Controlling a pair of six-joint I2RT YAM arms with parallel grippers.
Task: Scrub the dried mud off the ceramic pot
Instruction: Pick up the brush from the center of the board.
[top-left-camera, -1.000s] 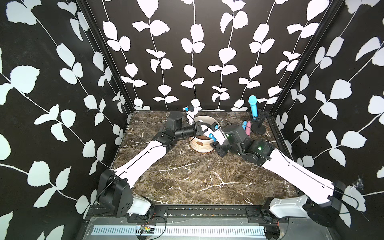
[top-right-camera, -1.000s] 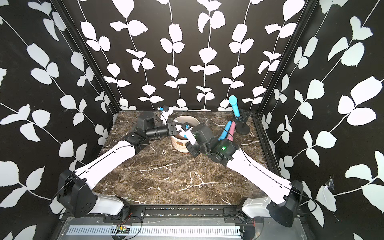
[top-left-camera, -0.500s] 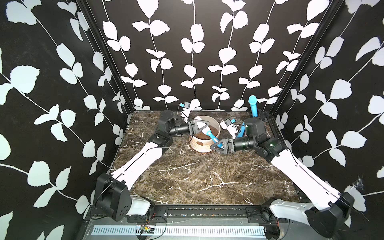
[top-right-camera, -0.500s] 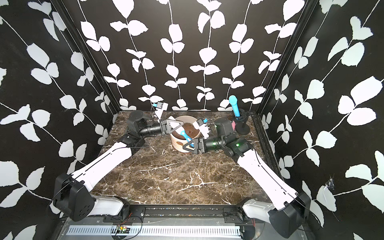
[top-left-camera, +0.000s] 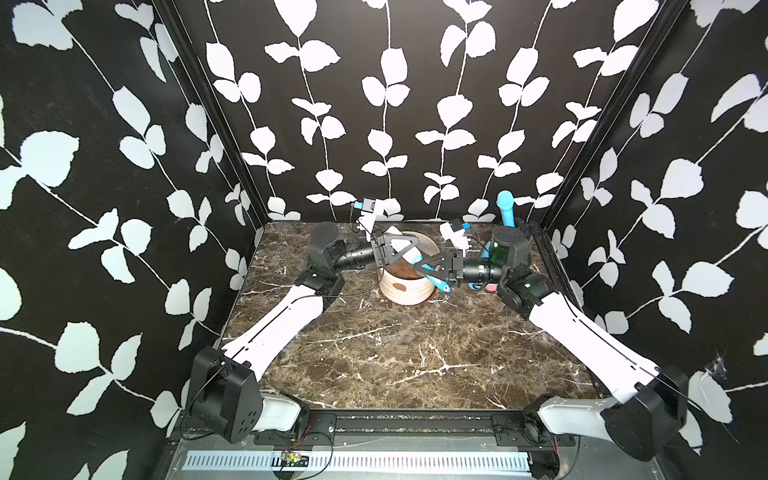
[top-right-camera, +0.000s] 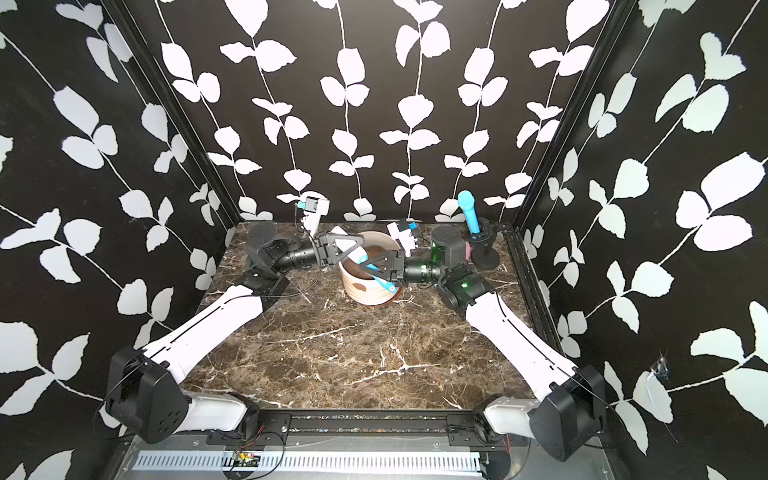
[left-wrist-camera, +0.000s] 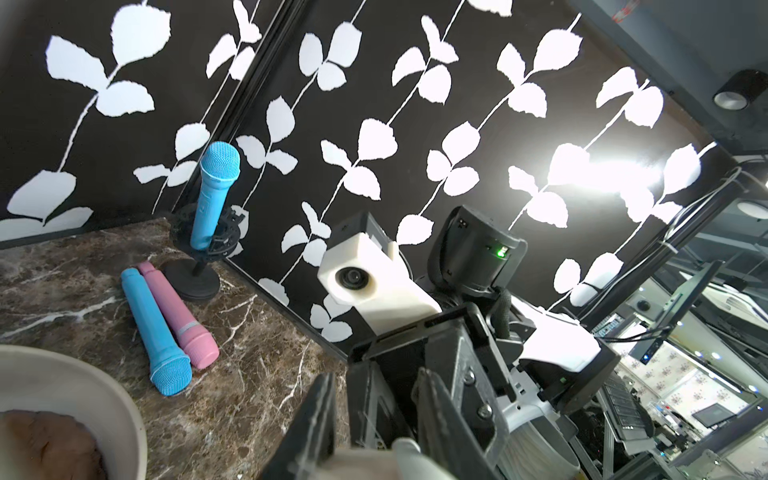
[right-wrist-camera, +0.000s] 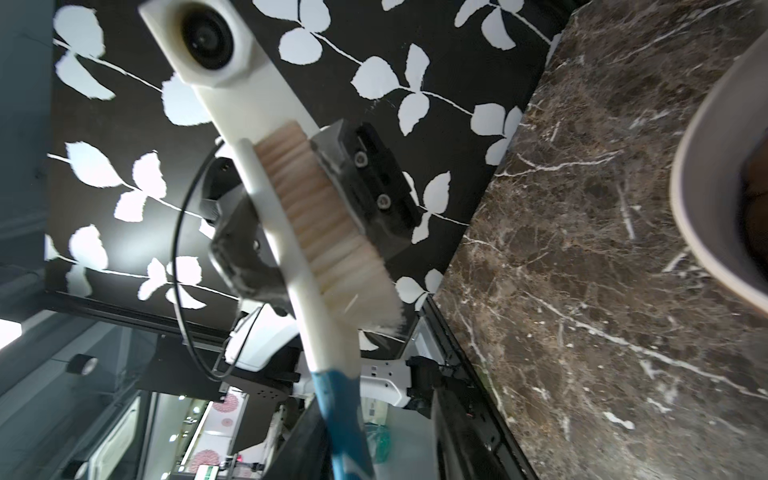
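The cream ribbed ceramic pot (top-left-camera: 409, 291) stands on its terracotta saucer (top-left-camera: 432, 296) at the back middle of the table. A round brown patch of dried mud (top-left-camera: 400, 286) shows on its front wall, in both top views (top-right-camera: 358, 286). Above the pot hangs a scrub brush (right-wrist-camera: 316, 232) with a white head and blue handle (top-left-camera: 436, 282). My left gripper (top-left-camera: 411, 248) is shut on the brush head (left-wrist-camera: 374, 399). My right gripper (top-left-camera: 420, 267) faces it, open around the blue handle (right-wrist-camera: 374, 424); the handle lies against one finger, with a gap to the other.
A lumpy brown soil mass (top-left-camera: 405, 268) fills the pot. A blue microphone (top-left-camera: 506, 210) stands in a black stand (left-wrist-camera: 195, 282) at the back right corner. A blue microphone (left-wrist-camera: 156, 332) and a pink one (left-wrist-camera: 178, 316) lie beside it on the marble.
My right arm pulled back to the right and turned to face the left gripper, its jaws now round the blue handle. My left gripper shifted slightly, still holding the brush head.
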